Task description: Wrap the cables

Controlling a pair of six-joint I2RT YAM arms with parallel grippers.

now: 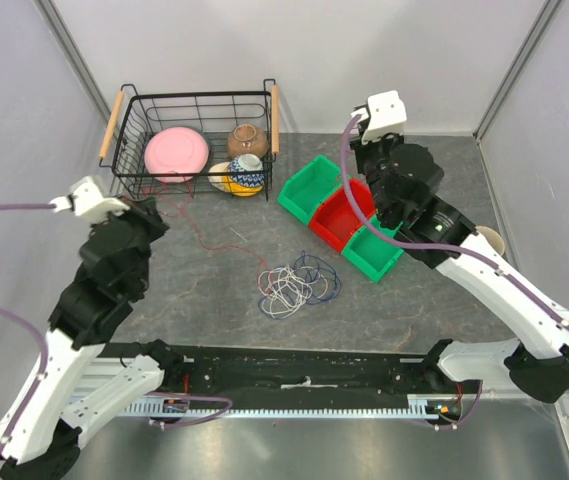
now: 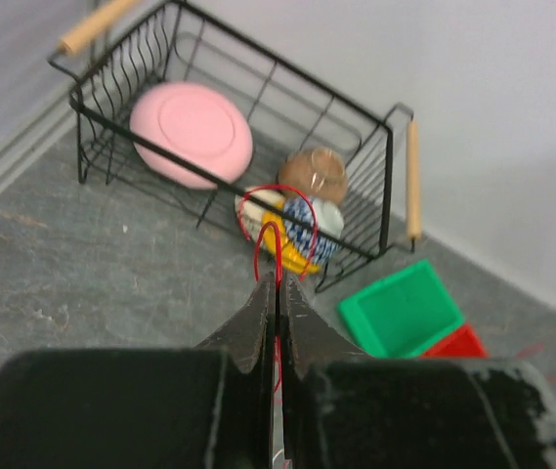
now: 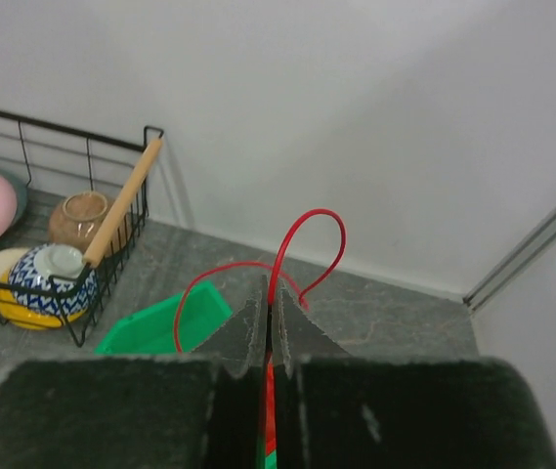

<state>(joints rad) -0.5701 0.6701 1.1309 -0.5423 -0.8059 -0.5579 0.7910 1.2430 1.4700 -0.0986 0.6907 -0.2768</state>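
My left gripper [image 1: 154, 212] is shut on a thin red cable; in the left wrist view the jaws [image 2: 278, 283] meet on the red cable [image 2: 276, 210], which loops out past the tips. From there the red cable [image 1: 204, 238] trails across the table. My right gripper [image 1: 362, 172], raised over the bins, is shut [image 3: 271, 288] on a red cable [image 3: 309, 220] that arcs up from the tips. A loose pile of white and blue cables [image 1: 297, 283] lies on the table in the middle, apart from both grippers.
A black wire basket [image 1: 199, 95] with wooden handles holds a pink plate [image 1: 176, 153] and bowls at the back left. Three small bins stand in a row: green [image 1: 309, 188], red [image 1: 346, 215], green [image 1: 372, 252]. A paper cup [image 1: 491, 240] stands at the right.
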